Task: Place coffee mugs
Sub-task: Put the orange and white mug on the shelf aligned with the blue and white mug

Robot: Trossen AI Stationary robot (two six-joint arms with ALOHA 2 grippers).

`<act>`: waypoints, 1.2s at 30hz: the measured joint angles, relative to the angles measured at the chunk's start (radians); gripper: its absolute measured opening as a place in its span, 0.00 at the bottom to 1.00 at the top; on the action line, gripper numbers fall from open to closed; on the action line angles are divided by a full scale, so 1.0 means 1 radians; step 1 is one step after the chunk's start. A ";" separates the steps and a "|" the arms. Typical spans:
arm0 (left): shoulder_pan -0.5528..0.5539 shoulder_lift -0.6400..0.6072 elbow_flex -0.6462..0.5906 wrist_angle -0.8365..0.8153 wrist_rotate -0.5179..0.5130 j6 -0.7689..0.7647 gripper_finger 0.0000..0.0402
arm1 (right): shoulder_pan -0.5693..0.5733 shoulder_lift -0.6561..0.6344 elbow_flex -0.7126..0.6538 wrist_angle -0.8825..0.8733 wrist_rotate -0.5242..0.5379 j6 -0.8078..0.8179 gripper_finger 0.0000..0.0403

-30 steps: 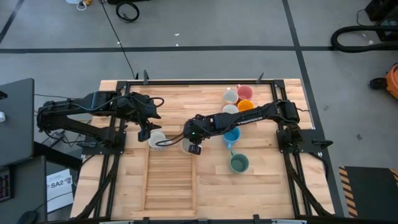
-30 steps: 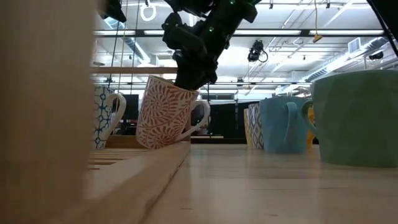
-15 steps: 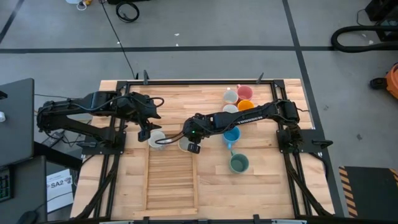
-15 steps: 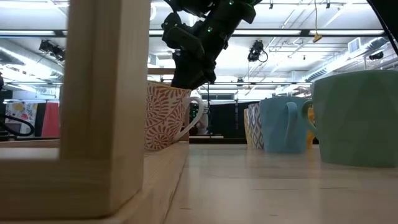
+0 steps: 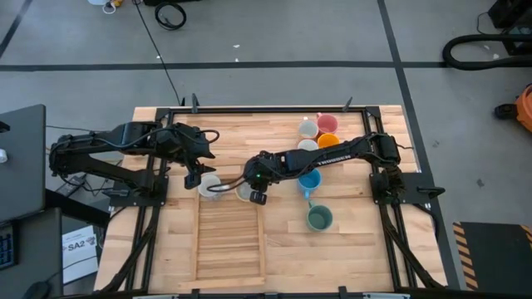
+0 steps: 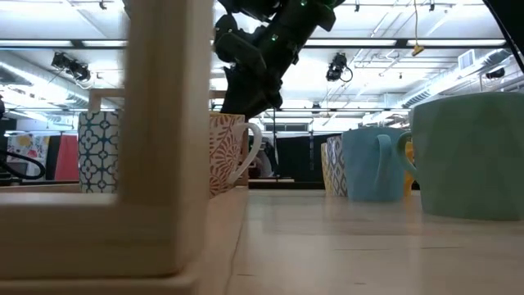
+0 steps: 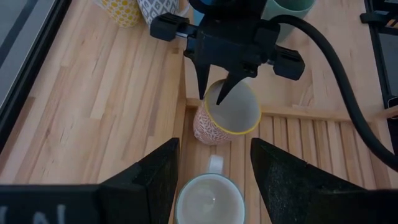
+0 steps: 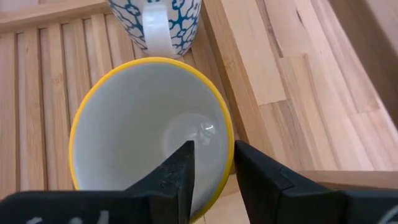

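Two coffee mugs stand side by side on the far end of a slatted wooden tray (image 5: 229, 245). One is a red leaf-patterned mug (image 8: 149, 130) with a yellow rim, upright on its base (image 6: 229, 152). The other is a blue-patterned white mug (image 5: 209, 186). My right gripper (image 8: 214, 155) is open and points down over the leaf mug, with one finger inside the rim and one outside. I cannot tell whether either finger touches the mug's wall. My left gripper (image 7: 214, 149) hangs open above the blue-patterned mug and is clear of it.
To the right on the table stand a bright blue mug (image 5: 309, 181) and a teal mug (image 5: 319, 218). Farther back are orange (image 5: 328, 141), pink (image 5: 327, 124) and white mugs (image 5: 308, 129). The tray's raised side rail (image 8: 249, 62) runs close beside the leaf mug.
The leaf-patterned mug was tilted under my right gripper a second ago. It has come down level and now stands upright on the tray. Both arms have stayed where they were.
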 joint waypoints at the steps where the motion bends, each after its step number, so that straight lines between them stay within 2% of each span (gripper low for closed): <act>1: 0.000 0.000 0.000 0.000 0.000 0.000 0.51 | -0.001 0.000 0.000 0.000 0.000 0.000 0.30; 17: 0.000 0.000 0.000 0.000 0.000 0.000 0.51 | -0.025 0.000 0.000 0.076 -0.002 0.024 0.33; 36: 0.000 0.000 0.000 0.000 0.000 0.000 0.51 | -0.033 0.000 0.000 0.077 -0.002 0.016 0.32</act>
